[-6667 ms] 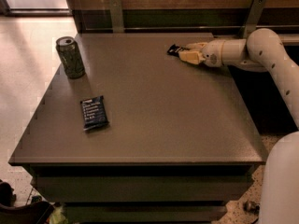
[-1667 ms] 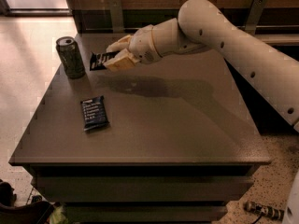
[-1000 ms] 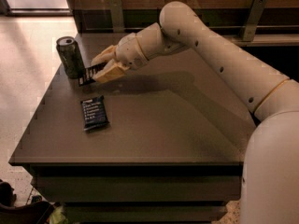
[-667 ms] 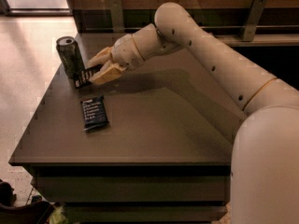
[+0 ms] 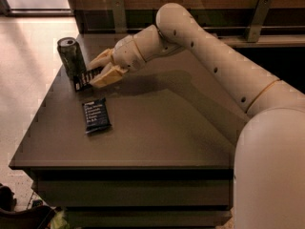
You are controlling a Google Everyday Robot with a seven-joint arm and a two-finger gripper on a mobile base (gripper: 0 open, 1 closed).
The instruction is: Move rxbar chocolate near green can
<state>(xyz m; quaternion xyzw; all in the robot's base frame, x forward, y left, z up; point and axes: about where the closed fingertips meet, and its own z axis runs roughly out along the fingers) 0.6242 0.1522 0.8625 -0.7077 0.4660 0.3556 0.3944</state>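
Note:
The green can [image 5: 71,56] stands upright near the table's far left corner. My gripper [image 5: 100,71] reaches in from the right and is opening around the rxbar chocolate [image 5: 85,79], a slim black wrapper with white lettering. The bar's free end hangs low, just in front of and right beside the can's base. I cannot tell whether the bar touches the table or the can.
A wider dark blue bar wrapper [image 5: 96,115] lies flat on the brown table [image 5: 157,128], in front of the can and gripper. My arm [image 5: 214,56] spans the table's back right. A wooden wall with metal brackets [image 5: 257,13] runs behind the table.
My gripper carried the rxbar chocolate from the table's far right across to the left. Over the last second it started to open around the bar beside the green can.

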